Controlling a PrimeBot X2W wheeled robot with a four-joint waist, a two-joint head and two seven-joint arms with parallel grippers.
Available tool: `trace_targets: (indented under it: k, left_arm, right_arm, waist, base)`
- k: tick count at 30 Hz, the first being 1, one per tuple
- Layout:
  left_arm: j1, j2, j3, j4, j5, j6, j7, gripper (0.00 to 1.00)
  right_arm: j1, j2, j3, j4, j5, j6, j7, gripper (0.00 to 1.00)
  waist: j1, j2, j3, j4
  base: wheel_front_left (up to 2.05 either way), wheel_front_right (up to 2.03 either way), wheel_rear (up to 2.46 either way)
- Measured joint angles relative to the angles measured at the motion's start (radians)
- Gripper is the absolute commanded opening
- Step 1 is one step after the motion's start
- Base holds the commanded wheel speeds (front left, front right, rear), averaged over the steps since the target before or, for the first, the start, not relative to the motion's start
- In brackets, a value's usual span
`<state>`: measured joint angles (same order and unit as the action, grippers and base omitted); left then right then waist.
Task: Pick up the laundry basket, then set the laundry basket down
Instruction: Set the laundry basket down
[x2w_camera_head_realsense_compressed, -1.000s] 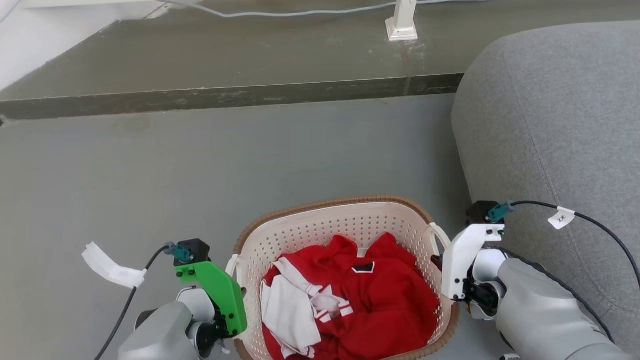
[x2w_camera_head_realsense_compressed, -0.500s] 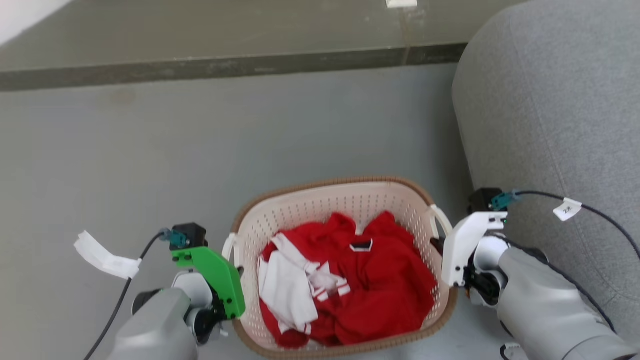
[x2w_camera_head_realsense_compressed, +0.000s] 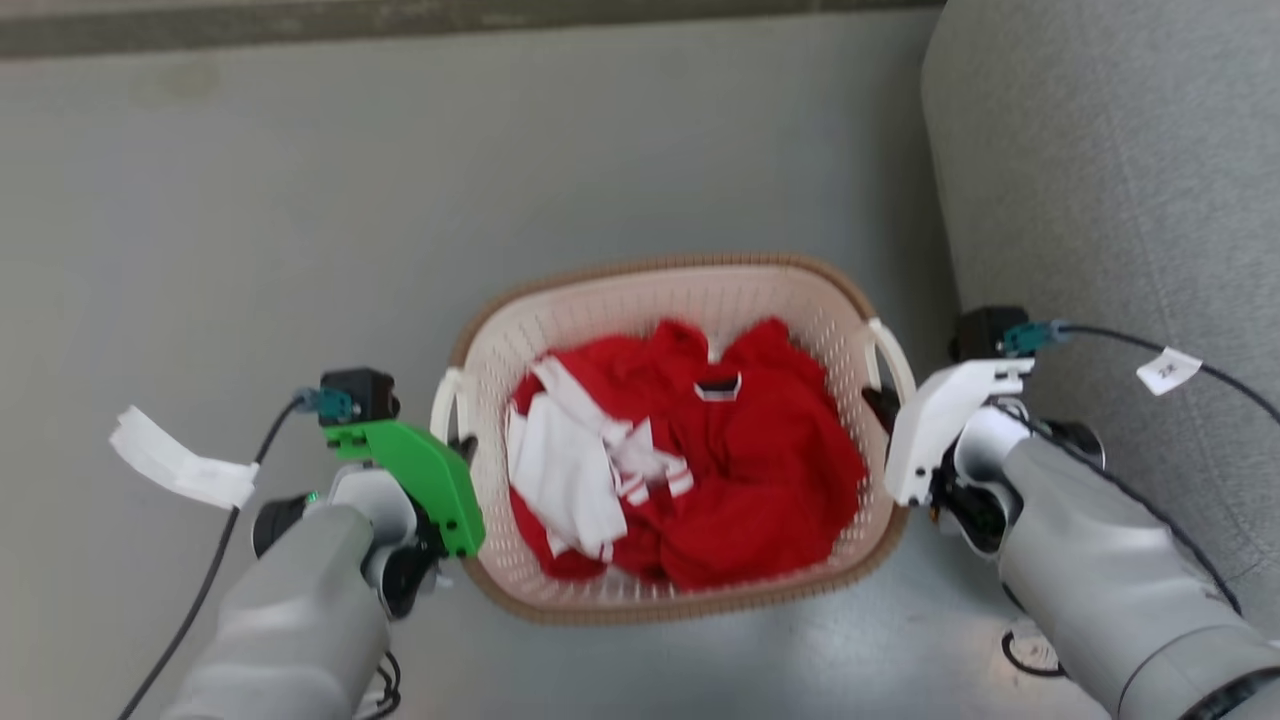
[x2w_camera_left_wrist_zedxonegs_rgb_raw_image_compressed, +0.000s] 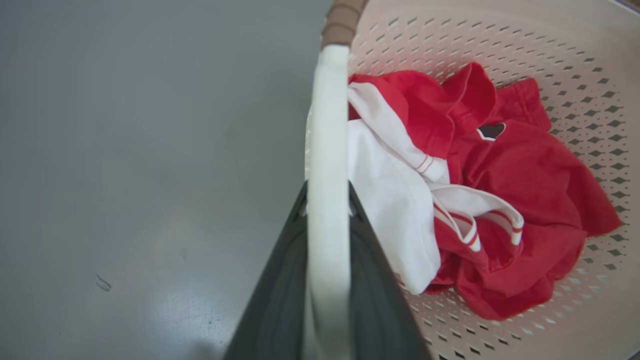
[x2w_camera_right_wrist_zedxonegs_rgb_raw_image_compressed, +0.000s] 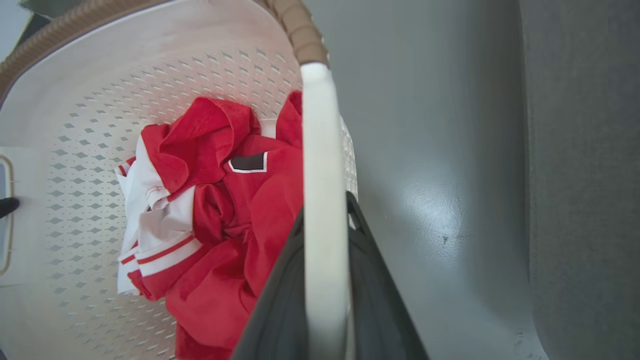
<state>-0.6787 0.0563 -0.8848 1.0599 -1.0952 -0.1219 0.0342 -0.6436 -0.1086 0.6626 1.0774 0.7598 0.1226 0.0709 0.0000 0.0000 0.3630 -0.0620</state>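
Observation:
The laundry basket (x2w_camera_head_realsense_compressed: 660, 268) is cream-white and perforated with a brown woven rim, and holds red and white clothes (x2w_camera_head_realsense_compressed: 690, 450). It sits low over the grey floor between my arms. My left gripper (x2w_camera_head_realsense_compressed: 462, 447), under its green cover, is shut on the basket's left white handle (x2w_camera_left_wrist_zedxonegs_rgb_raw_image_compressed: 327, 125). In the left wrist view my left gripper (x2w_camera_left_wrist_zedxonegs_rgb_raw_image_compressed: 327, 200) has its dark fingers on both sides of the handle. My right gripper (x2w_camera_head_realsense_compressed: 880, 405) is shut on the right handle (x2w_camera_right_wrist_zedxonegs_rgb_raw_image_compressed: 322, 150), and its fingers (x2w_camera_right_wrist_zedxonegs_rgb_raw_image_compressed: 360, 280) flank that handle. I cannot tell whether the basket touches the floor.
A grey upholstered sofa (x2w_camera_head_realsense_compressed: 1100, 200) stands close on the right, next to my right arm. A dark step edge (x2w_camera_head_realsense_compressed: 400, 20) crosses the top of the head view. A white tag (x2w_camera_head_realsense_compressed: 170, 465) hangs on my left arm's cable. Open grey floor (x2w_camera_head_realsense_compressed: 250, 220) lies ahead and left.
The whole head view has slid, so the step edge, basket and arms now sit higher in it: the camera has moved. Both grippers keep their hold on the handles.

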Motion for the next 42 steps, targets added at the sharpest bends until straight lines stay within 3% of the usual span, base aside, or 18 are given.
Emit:
trace_targets:
  k: [25,42]
  left_arm:
    - [-0.146,-0.003,0.002,0.009,0.054,-0.002,-0.184,0.00]
    - [-0.238,-0.010,-0.001,0.024,0.062,-0.002,-0.241,0.00]
  right_arm:
    - [-0.087,-0.021,-0.008,-0.043,0.032,0.000,-0.210,0.00]
    - [-0.174,-0.041,0.011,-0.051,0.030,0.000,-0.269,0.00]
  waist:
    - [0.0001,0.0000,0.314,0.024]
    - [0.0002,0.0000,0.484,0.039]
  base:
    - [0.00,0.00,0.00]
    - [0.00,0.00,0.00]
